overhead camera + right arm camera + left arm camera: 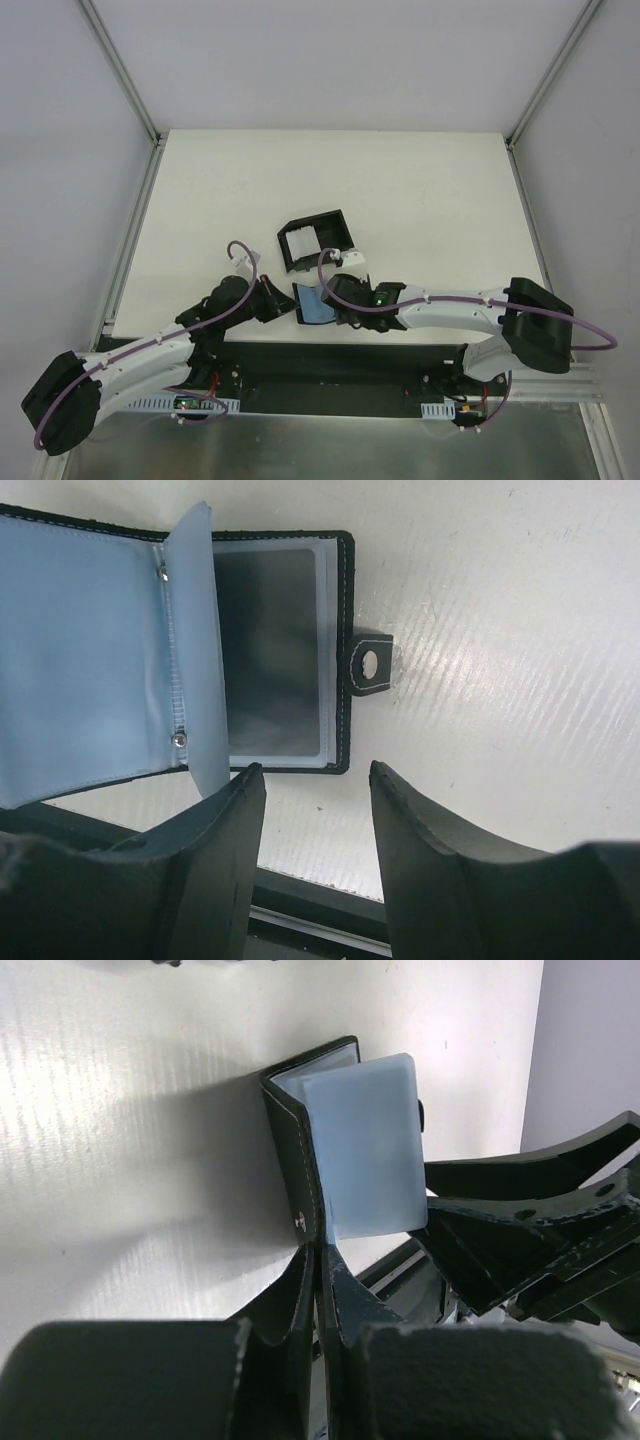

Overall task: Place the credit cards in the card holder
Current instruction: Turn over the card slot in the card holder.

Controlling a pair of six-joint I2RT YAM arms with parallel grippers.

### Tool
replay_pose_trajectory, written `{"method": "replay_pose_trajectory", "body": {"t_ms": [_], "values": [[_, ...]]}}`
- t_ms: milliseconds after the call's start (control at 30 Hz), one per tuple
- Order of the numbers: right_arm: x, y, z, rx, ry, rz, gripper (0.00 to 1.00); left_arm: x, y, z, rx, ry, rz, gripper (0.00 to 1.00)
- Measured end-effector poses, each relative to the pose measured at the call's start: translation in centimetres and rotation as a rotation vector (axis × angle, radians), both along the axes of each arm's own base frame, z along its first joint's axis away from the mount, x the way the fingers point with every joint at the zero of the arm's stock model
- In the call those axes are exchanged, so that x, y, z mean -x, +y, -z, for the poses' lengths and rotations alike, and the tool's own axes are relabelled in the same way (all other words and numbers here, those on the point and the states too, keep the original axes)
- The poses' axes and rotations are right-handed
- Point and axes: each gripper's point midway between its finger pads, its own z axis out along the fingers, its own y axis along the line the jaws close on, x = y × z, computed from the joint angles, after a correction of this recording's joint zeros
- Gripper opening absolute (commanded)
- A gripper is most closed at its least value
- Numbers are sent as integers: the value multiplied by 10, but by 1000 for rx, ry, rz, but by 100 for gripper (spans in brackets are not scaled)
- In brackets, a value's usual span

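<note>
Left arm is sitting low, angled in from the left. Left gripper (318,1252) is pinching the card holder (292,1150) by its black cover edge, fingers fully closed on it. Holder is sitting open near the table's (430,190) front edge, between the 2 grippers, with 1 bluish sleeve leaf (195,640) standing up. Right arm is lying stretched in from the right. Right gripper (315,780) is hovering at the holder's edge, fingers roughly half apart, gripping nothing. Credit cards (301,241) are sitting in the black box (312,219) just behind.

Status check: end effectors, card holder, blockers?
Left end effector shut on card holder edge. Right end effector open, empty, over it. Credit cards in black box. No obstruction seen.
</note>
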Motion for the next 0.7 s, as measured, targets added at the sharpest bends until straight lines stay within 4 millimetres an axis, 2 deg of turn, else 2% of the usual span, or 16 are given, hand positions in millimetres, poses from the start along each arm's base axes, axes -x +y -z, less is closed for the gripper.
{"method": "replay_pose_trajectory", "body": {"t_ms": [300, 533, 700], "values": [[1, 3, -1, -12, 4, -7, 50, 2, 7, 10, -22, 21, -26, 0], [-7, -5, -13, 34, -23, 40, 51, 4, 9, 16, -38, 36, -26, 0], [-9, -15, -14, 68, -34, 59, 49, 6, 10, 23, -61, 58, -23, 0]]}}
